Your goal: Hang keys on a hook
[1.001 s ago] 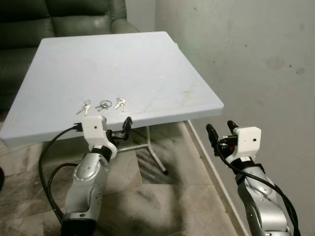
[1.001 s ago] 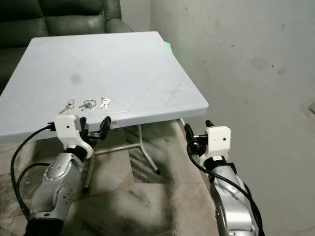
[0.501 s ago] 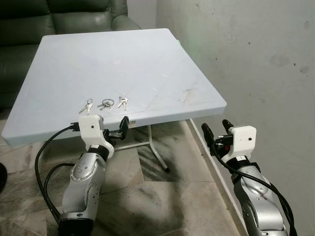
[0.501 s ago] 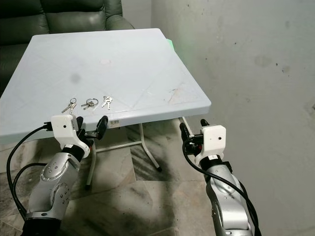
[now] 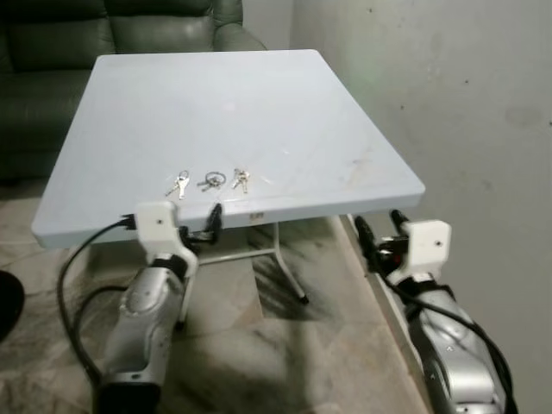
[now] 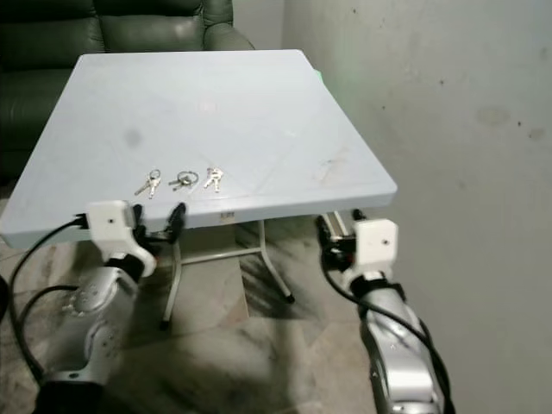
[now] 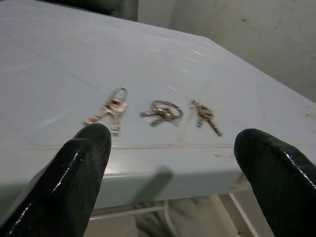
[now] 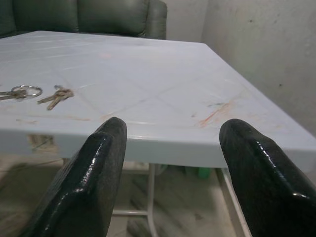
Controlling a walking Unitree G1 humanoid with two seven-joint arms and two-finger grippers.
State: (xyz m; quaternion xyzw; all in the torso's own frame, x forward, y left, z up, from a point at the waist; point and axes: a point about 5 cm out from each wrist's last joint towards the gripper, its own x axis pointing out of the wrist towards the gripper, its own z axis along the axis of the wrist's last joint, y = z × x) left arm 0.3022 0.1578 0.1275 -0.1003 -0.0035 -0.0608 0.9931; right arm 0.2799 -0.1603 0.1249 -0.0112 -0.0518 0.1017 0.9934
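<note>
Three small sets of keys lie in a row near the front edge of a pale blue table (image 5: 259, 103): a left set (image 5: 178, 183), a middle set on a ring (image 5: 210, 180) and a right set (image 5: 240, 178). My left gripper (image 5: 200, 228) is open, just before and a little above the table edge, in line with the keys. From its wrist the three sets (image 7: 109, 108), (image 7: 163, 111), (image 7: 205, 114) lie beyond its spread fingers (image 7: 74, 177). My right gripper (image 5: 379, 233) is open, off the table's right front corner.
A dark green sofa (image 5: 129, 26) stands behind the table. A stained grey wall (image 5: 483, 103) runs close along the right. White metal table legs (image 5: 285, 272) stand on the marble floor (image 5: 285, 362). A dark object (image 5: 9, 302) sits at the left edge.
The whole picture has shifted, so the camera has moved; table and keys now sit further right in view. The keys lie as before and both grippers keep their open pose.
</note>
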